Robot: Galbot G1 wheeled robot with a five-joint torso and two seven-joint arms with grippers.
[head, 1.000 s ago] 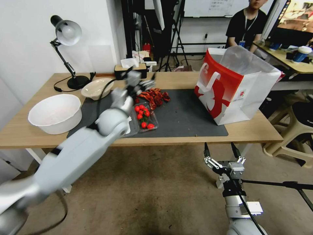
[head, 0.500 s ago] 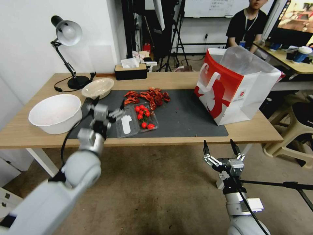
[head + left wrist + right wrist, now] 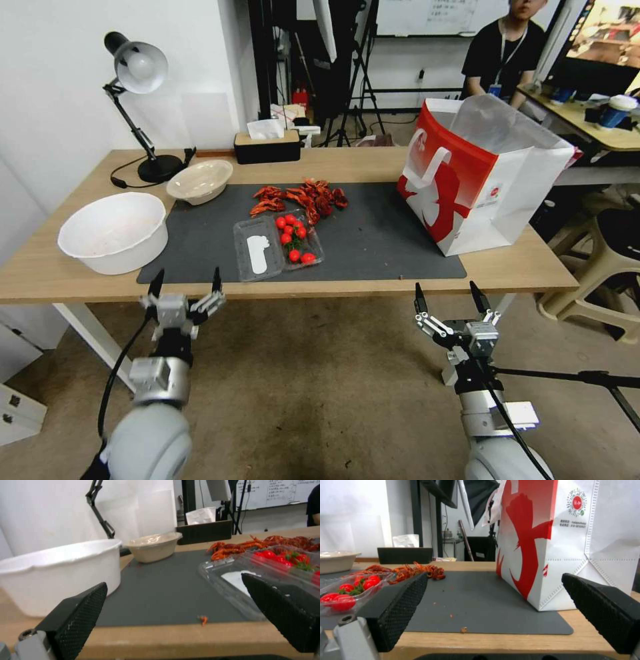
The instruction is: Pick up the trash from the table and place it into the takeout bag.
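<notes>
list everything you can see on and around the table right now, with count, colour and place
table: 1, light wood, across the middle
mat: 1, dark grey, on the table
takeout bag: 1, red and white, upright at the mat's right end
shallow bowl: 1, beige, at the mat's far left corner
deep bowl: 1, white, left of the mat
clear tray: 1, open, red tomatoes in one half, mid-mat
crayfish shells: a red pile, behind the tray
desk lamp: 1, black, far left corner
tissue box: 1, dark, far edge
left gripper: open, below the near edge
right gripper: open, below the near edge
</notes>
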